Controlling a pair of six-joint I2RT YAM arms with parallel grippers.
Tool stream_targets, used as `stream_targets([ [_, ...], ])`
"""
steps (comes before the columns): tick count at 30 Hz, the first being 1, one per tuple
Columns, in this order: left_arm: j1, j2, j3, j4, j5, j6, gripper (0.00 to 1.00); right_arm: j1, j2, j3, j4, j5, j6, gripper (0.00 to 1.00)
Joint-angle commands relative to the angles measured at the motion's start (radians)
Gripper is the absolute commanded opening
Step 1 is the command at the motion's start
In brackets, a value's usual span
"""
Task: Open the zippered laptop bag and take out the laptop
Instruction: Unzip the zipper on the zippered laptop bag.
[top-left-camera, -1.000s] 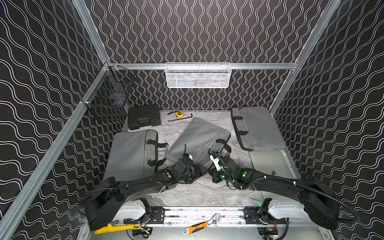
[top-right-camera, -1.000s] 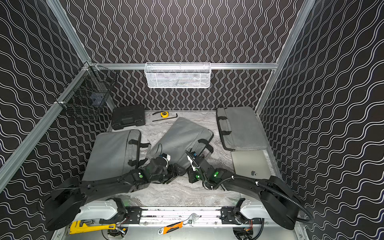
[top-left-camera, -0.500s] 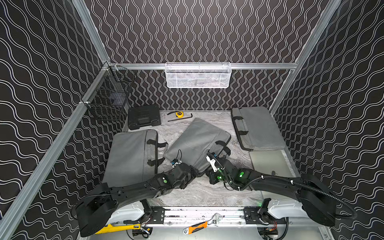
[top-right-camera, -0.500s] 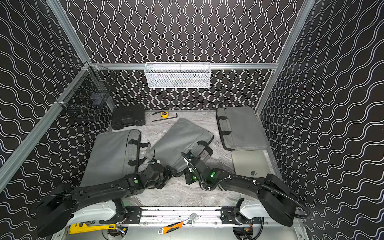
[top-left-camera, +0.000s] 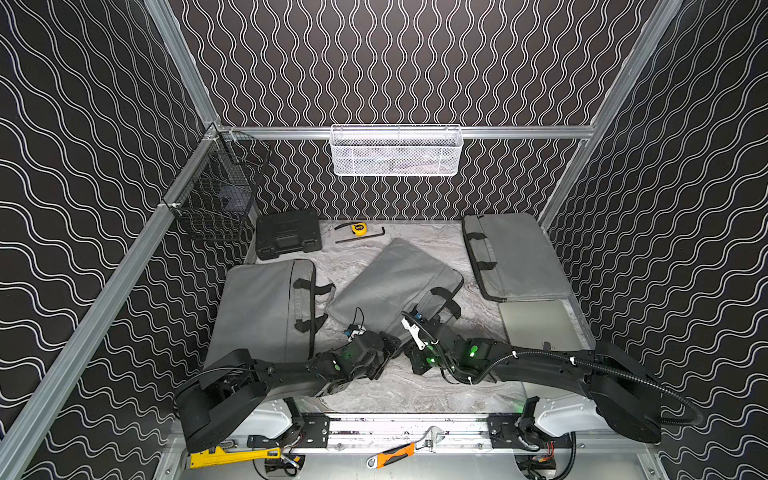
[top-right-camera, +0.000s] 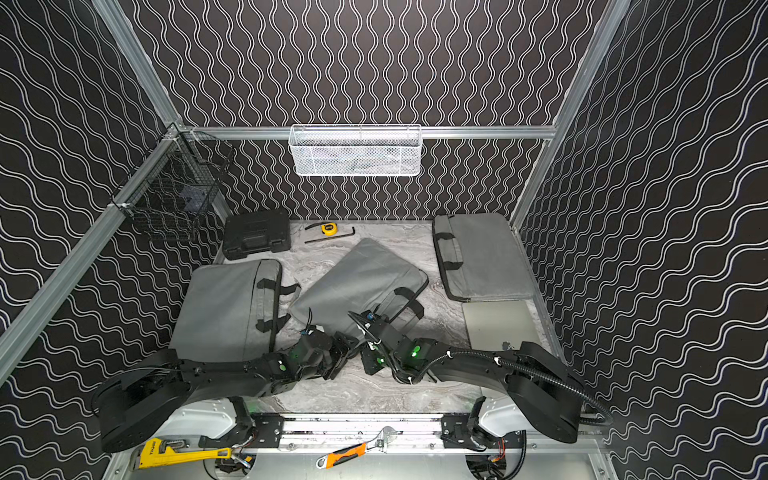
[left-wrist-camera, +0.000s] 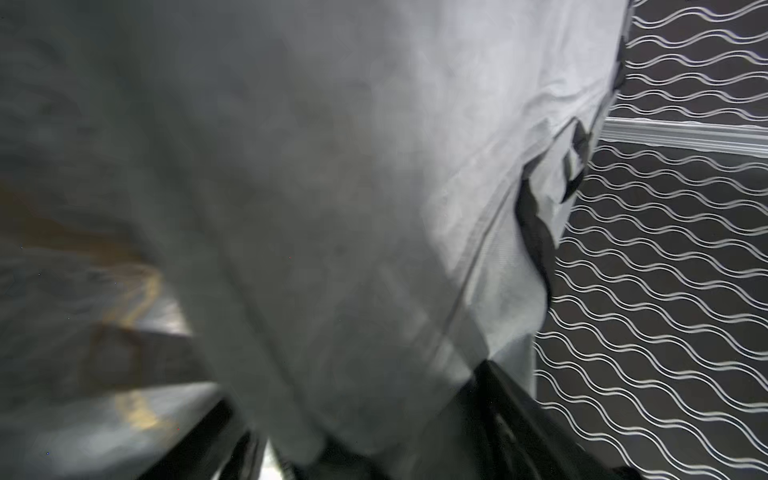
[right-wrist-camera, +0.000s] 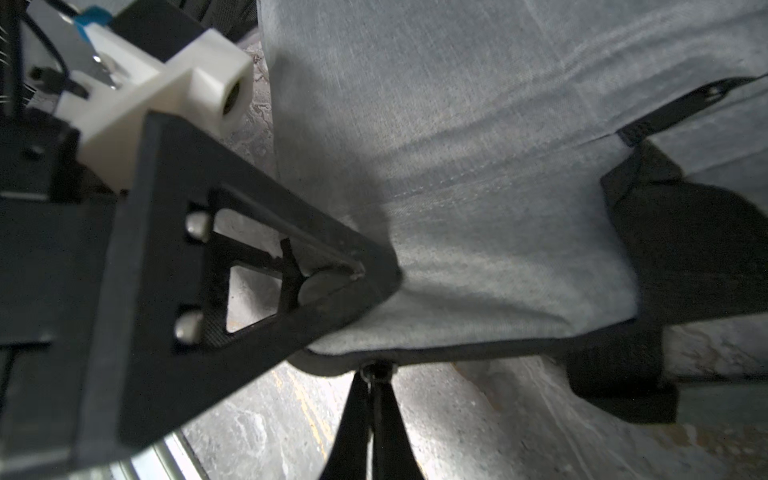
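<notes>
Three grey bags (top-left-camera: 262, 307) on table (top-left-camera: 415, 386); middle laptop bag (top-left-camera: 390, 282) lies askew, centre, near corner toward robot base. Left gripper (left-wrist-camera: 361, 415) jaws wide, at that corner, one finger (right-wrist-camera: 291, 257) denting fabric. Right gripper (right-wrist-camera: 376, 379) pinched tight on bag's near edge.

Over the last second the right gripper (right-wrist-camera: 373, 376) creeps along the near edge of the laptop bag (top-left-camera: 395, 278) toward the left arm (top-left-camera: 274, 372). The gap between the two wrists is narrower now. The left arm's rear links stand raised a second ago, lie flat and stretched out at the half-second mark, and are raised again now. The left gripper (left-wrist-camera: 365, 424) ends a touch nearer the front rail (top-left-camera: 399, 426).
</notes>
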Motion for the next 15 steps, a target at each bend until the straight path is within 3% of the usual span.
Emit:
stream_targets([
  [1,-0.002,0.006,-0.008,0.122,0.006,-0.004,0.76,0.002,-0.006,-0.002,0.041,0.006,0.001,0.0],
  [4,0.001,-0.009,-0.025,0.132,0.002,0.008,0.67,0.001,-0.007,0.007,0.007,0.044,-0.007,0.0],
  [9,0.027,-0.057,-0.03,0.101,0.02,0.067,0.38,-0.002,0.004,0.028,-0.051,0.086,-0.029,0.0],
  [12,0.093,-0.084,-0.035,0.127,0.105,0.131,0.18,-0.01,0.0,0.033,-0.051,0.082,-0.03,0.0],
  [15,0.132,-0.146,-0.013,0.038,0.147,0.202,0.03,-0.018,-0.003,0.05,-0.057,0.087,-0.039,0.0],
])
